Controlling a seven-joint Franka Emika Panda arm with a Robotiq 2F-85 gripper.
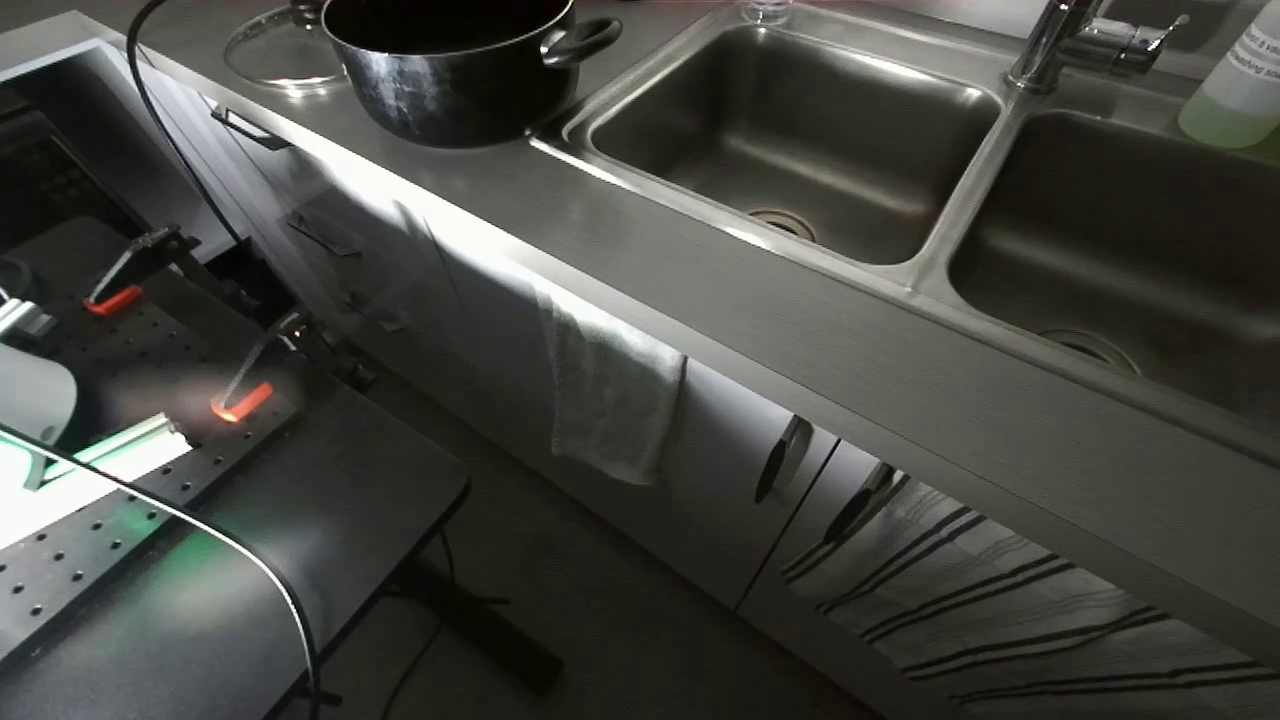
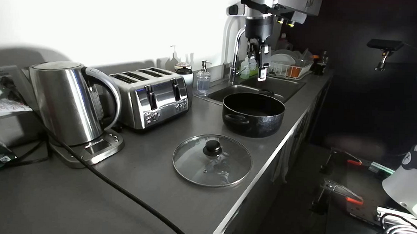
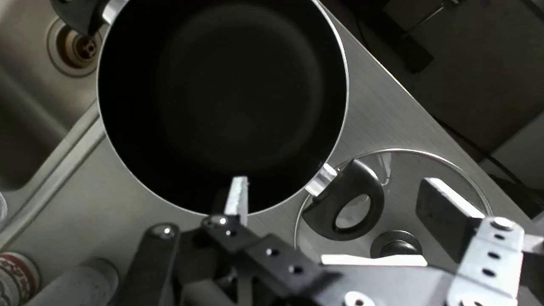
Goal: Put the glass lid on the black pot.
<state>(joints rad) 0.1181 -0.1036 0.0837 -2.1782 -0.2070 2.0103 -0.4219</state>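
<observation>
The glass lid (image 2: 192, 163) lies flat on the counter with its black knob up. It also shows in an exterior view (image 1: 275, 60), partly behind the pot, and in the wrist view (image 3: 414, 193). The black pot (image 2: 254, 124) stands uncovered beside the lid, close to the sink; it also shows in an exterior view (image 1: 450, 95) and in the wrist view (image 3: 238, 93). Its near handle overhangs the lid's rim in the wrist view. My gripper (image 2: 261, 70) points down above the pot area, apart from both things. Its jaws (image 3: 340, 195) are wide open and hold nothing.
A steel toaster (image 2: 153, 97) and a kettle (image 2: 64, 103) stand along the wall. A soap bottle (image 2: 203, 80) and faucet (image 2: 235, 58) are by the sink (image 1: 800, 140). A black cable (image 2: 131, 196) crosses above the counter. The counter's front edge (image 2: 247, 192) runs close to lid and pot.
</observation>
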